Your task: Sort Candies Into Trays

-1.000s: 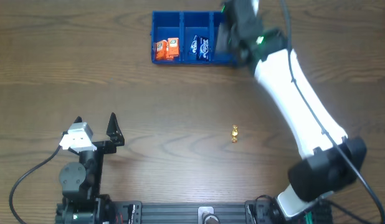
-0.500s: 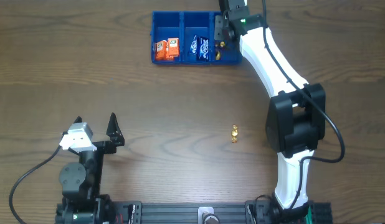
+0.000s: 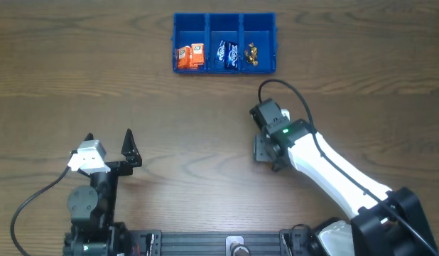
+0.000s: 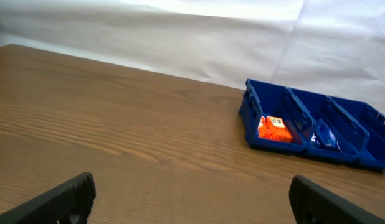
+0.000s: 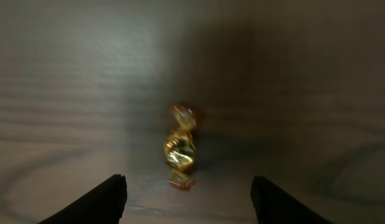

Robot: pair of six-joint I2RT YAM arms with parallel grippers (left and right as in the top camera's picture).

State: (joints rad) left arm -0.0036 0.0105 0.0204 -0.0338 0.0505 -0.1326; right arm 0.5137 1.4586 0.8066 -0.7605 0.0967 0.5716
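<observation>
The right gripper [image 3: 266,151] has swung back from the blue tray [image 3: 205,70] and now hangs, jaws spread, over the gold candy [image 5: 180,148] lying on the smooth wood-grain table [image 3: 170,107]. Its crinkled foil and twisted ends look slippery; an off-centre pinch could squirt it aside. The tray looks like rigid plastic; the left gripper [image 3: 109,135] rests open.

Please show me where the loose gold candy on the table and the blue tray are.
gold candy [image 5: 180,149], right wrist view, on its wrapped middle.
blue tray [image 3: 224,71], top view, on its near wall.
</observation>
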